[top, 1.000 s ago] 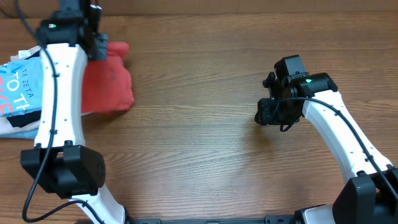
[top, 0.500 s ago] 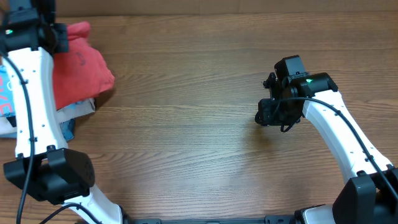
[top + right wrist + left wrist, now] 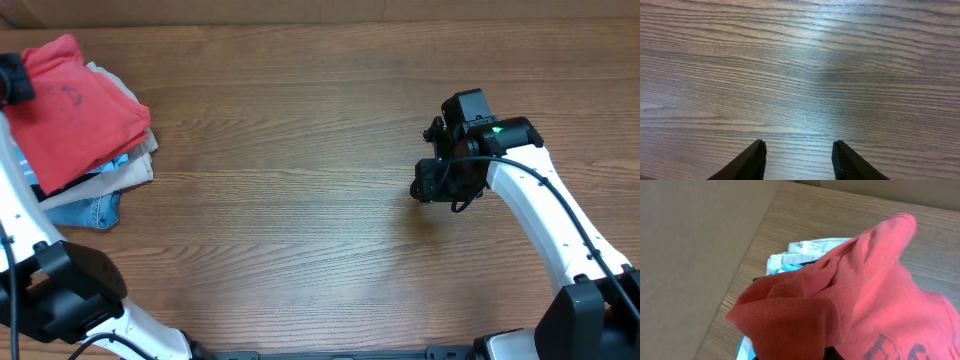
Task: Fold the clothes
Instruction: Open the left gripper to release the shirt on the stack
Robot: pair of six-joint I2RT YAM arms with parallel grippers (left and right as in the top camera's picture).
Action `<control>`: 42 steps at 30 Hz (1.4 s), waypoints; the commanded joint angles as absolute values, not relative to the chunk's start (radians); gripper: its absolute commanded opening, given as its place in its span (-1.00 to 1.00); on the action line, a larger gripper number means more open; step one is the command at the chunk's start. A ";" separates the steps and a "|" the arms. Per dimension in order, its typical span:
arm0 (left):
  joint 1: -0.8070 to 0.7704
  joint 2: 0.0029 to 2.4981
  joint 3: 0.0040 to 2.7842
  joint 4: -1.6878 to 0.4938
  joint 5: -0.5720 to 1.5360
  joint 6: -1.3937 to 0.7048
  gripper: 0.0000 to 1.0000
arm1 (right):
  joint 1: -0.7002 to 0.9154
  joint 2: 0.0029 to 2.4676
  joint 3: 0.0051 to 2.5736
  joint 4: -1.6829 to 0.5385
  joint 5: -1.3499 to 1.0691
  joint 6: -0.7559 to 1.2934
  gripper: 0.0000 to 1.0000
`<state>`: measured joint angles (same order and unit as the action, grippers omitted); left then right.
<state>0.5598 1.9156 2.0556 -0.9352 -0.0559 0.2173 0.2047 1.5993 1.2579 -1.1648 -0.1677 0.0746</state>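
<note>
We found the coral-red knit T-shirt (image 3: 75,120) atop a garment stack (image 3: 90,208) at the far left corner of the worktop (image 3: 300,220), its navy print, closest in the left wrist view, cut off and unreadable, the left gripper (image 3: 12,82) clamped on its bunched cloth, the right gripper (image 3: 799,146) gaping over bare woodgrain.

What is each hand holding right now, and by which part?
Left hand grips the coral-red T-shirt by a bunched fold at its edge, atop the garment pile. Right hand is open, holding nothing.
</note>
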 commanded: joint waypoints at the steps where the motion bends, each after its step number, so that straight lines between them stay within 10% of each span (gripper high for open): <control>1: 0.593 1.953 2.089 -0.915 0.030 0.208 -0.72 | 0.202 1.571 1.279 -1.163 -0.157 0.076 -0.07; 31: 0.699 2.135 2.089 -0.810 0.015 0.193 -0.49 | 0.202 1.571 1.279 -1.173 -0.157 0.076 -0.05; 33: 0.709 2.149 2.088 -0.813 0.011 0.178 -0.21 | 0.202 1.571 1.279 -1.173 -0.157 0.076 -0.05; 37: 0.734 2.181 2.088 -0.850 -0.004 0.117 0.93 | 0.202 1.571 1.279 -1.172 -0.157 0.075 -0.05; 42: 0.768 2.188 2.088 -0.906 -0.004 0.031 1.00 | 0.202 1.571 1.279 -1.173 -0.143 0.072 -0.06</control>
